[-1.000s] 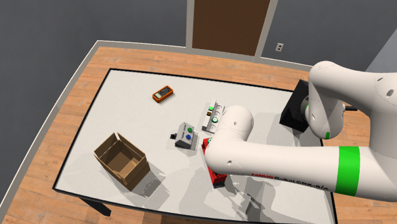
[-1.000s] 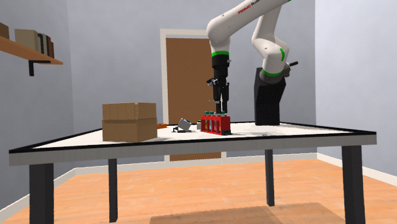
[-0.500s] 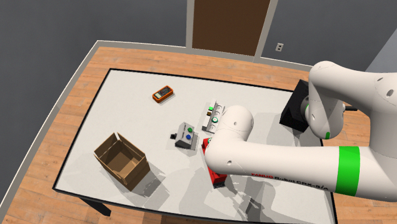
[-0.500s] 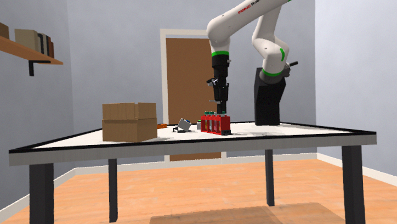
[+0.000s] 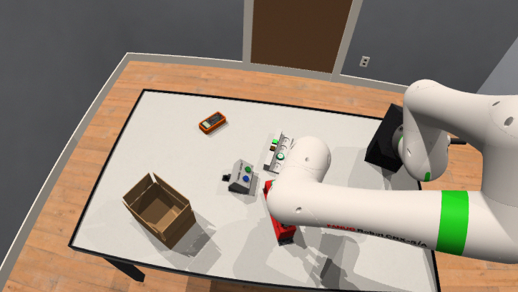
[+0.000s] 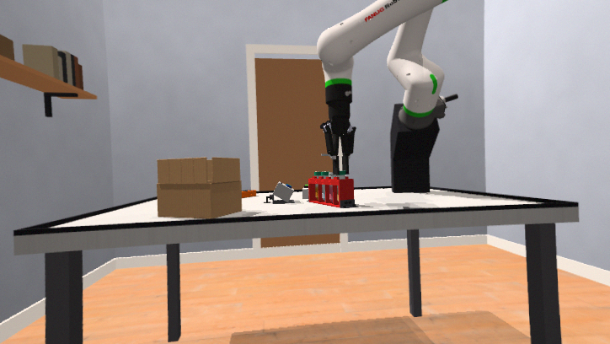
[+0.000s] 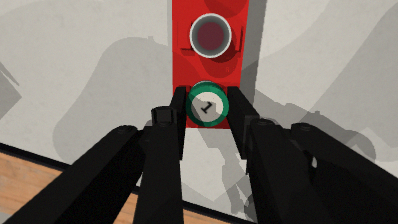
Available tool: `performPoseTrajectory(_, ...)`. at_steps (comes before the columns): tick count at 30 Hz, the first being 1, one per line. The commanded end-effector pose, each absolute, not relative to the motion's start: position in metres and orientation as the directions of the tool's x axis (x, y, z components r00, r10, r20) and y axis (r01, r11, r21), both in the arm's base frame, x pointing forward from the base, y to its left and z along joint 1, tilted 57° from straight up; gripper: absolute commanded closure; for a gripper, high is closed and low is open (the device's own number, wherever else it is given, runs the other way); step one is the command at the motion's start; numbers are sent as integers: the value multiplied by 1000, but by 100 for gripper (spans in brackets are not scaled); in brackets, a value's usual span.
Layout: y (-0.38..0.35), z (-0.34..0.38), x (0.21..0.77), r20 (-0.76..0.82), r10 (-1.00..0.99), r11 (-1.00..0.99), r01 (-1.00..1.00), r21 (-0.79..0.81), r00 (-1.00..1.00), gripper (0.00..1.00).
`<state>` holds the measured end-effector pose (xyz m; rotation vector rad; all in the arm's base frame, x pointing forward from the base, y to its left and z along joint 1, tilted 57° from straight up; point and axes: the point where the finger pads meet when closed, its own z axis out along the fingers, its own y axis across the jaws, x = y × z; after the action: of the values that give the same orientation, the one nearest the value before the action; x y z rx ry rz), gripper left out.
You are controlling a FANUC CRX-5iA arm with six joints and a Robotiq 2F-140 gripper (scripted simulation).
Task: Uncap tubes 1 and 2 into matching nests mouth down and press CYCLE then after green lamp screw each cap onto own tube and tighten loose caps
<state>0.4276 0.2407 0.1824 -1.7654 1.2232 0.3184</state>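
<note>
Seemingly mid-recapping, the jaws grip cap 1 [image 7: 207, 106] atop tube 1 at the red rack's [image 7: 182, 60] near end on the counter [image 7: 90, 75], needing further turns until it stops, with tube 2 [image 7: 210, 35] beyond uncapped.

Claw [image 7: 207, 112] clamping cap 1 [image 7: 207, 105], open tube [image 7: 210, 35]

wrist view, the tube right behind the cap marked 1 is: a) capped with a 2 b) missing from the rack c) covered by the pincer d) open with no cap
d: beyond cap 1, which the pincer is shut on, the next tube shows an open white rim and a dark inside, with no cap on it.
</note>
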Motion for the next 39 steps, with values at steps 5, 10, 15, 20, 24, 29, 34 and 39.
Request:
performPoseTrajectory(5, 240, 183, 428, -760, -602, 80, -928, -363, 245, 70)
performPoseTrajectory(10, 240, 183, 428, -810, -580, 179, -956, -232, 88, 70)
performPoseTrajectory(15, 240, 183, 428, -814, -577, 190, -958, -217, 70, 70)
performPoseTrajectory(20, 241, 182, 428, -814, -577, 190, -958, -217, 70, 59)
performPoseTrajectory(24, 241, 182, 428, -814, -577, 190, -958, -217, 70, 59)
performPoseTrajectory(29, 241, 183, 428, -805, -584, 167, -954, -249, 108, 59)
performPoseTrajectory(34, 240, 183, 428, -769, -600, 96, -934, -344, 221, 59)
performPoseTrajectory(39, 240, 183, 428, -685, -607, -25, -872, -490, 403, 59)
